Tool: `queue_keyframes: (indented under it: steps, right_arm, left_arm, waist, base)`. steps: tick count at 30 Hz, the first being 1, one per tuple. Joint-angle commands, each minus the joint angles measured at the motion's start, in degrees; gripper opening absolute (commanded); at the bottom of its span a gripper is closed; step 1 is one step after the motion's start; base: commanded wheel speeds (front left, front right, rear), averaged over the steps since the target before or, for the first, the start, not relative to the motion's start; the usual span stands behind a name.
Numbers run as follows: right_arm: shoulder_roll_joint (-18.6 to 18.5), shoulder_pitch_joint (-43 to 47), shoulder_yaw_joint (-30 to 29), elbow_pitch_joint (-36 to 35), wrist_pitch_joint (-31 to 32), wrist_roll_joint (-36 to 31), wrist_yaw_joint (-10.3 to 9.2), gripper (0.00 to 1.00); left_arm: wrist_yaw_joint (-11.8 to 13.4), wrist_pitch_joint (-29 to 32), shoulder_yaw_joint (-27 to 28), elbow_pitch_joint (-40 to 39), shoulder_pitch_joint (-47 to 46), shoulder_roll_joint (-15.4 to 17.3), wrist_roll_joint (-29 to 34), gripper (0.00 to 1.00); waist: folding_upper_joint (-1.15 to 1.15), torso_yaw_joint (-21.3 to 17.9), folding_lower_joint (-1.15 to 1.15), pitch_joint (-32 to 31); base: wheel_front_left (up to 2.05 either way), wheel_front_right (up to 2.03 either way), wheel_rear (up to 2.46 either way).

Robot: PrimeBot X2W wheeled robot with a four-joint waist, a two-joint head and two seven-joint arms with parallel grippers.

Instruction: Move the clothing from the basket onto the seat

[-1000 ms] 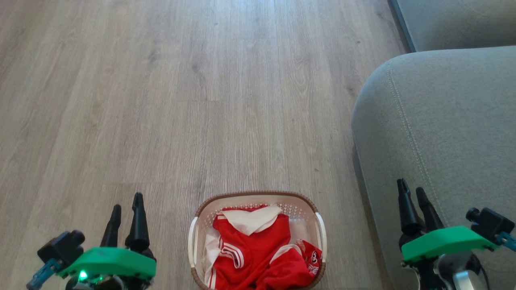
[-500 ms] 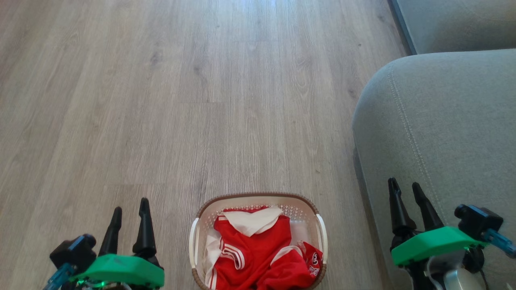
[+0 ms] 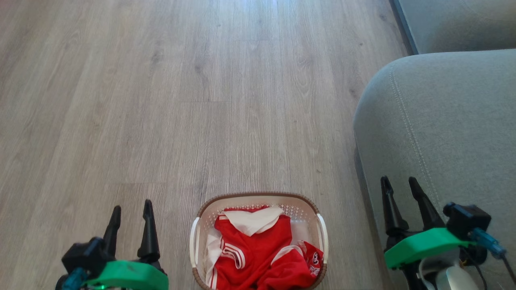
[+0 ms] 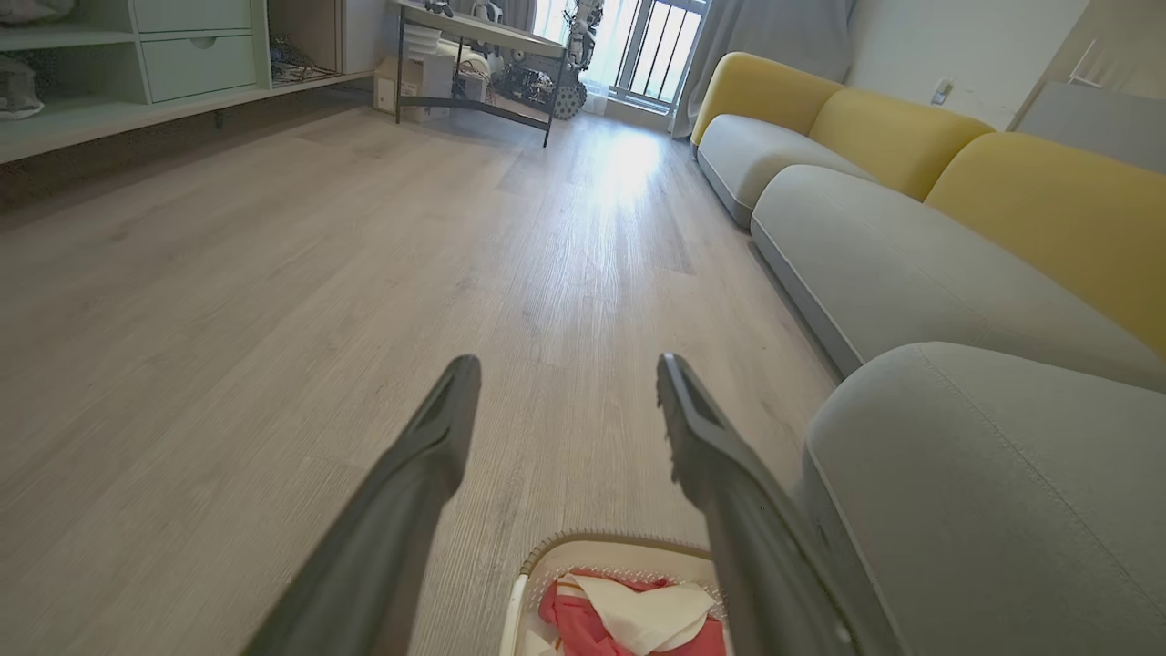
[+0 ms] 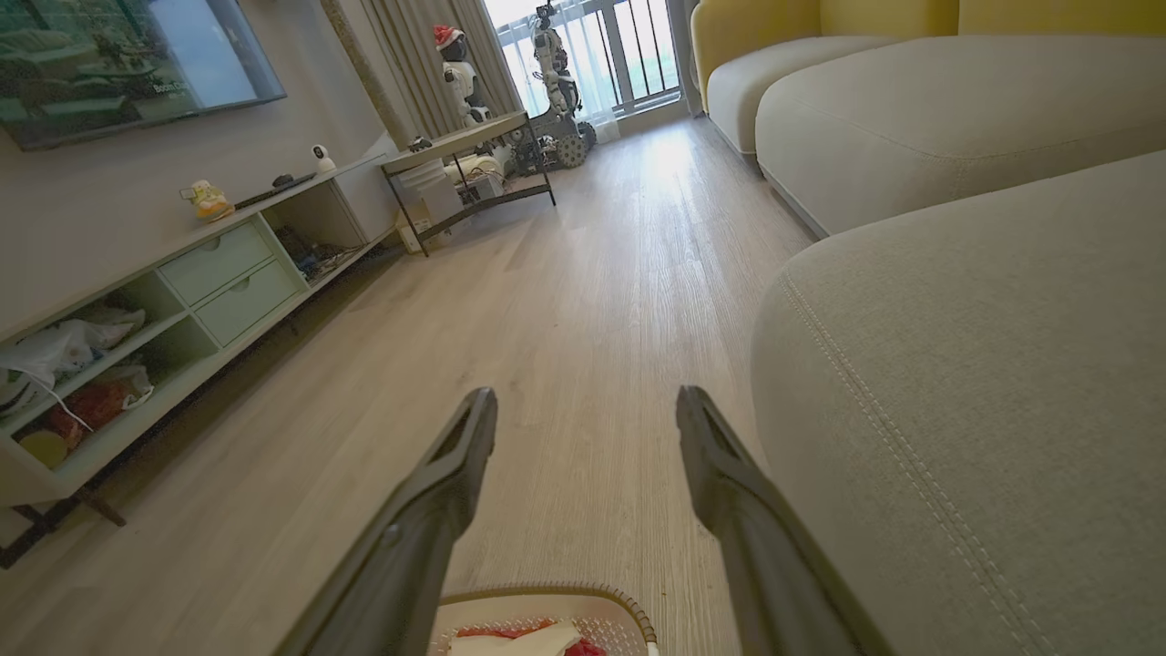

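**Head view.** The basket [image 3: 258,195] stands on the wood-plank floor [image 3: 201,100] at bottom centre. It is near the rounded front edge of the seat [image 3: 443,133] but apart from it; the seat occupies the right side. The clothing [image 3: 254,249] lies crumpled inside the basket: red fabric with a white panel on top and white striped trim at the left. The left gripper [image 3: 132,206] hangs above bare floor to the basket's left. The right gripper [image 3: 399,179] hangs over the seat's near edge to the basket's right. Both are apart from the basket and the clothing, and each has its 2 fingers spread wide with nothing between them.

**Left wrist view.** The 2 dark fingers [image 4: 410,492] frame the basket's far rim and the white panel of the clothing at the bottom edge. This view adds the room beyond: a further grey sofa cushion [image 4: 911,264] with yellow backrests [image 4: 1048,200], and a dark-legged table [image 4: 474,36] by a bright window [image 4: 638,46].

**Right wrist view.** Its fingers [image 5: 747,510] stand equally wide above the basket's rim. This view adds a wall television [image 5: 118,55] and a low cabinet [image 5: 228,273] with 2 drawers.
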Motion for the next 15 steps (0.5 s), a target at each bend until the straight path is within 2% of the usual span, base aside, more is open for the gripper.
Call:
queue_keyframes:
  steps: [1,15]
  right_arm:
    - [-0.7,-1.5,1.4,-2.4,-1.0,-2.1,0.00,1.00]
    - [-0.7,-1.4,2.3,-3.6,-3.4,-12.2,0.00,1.00]
  left_arm:
    - [0.6,-1.1,0.9,-2.2,-1.3,0.5,2.1,1.00]
    - [1.4,-3.4,0.6,-1.4,-0.5,0.5,10.1,1.00]
  waist:
    - [0.00,0.0,0.00,0.0]
    - [0.00,0.3,0.00,0.0]
  base:
    - [0.00,0.00,0.00]
    - [0.00,0.00,0.00]
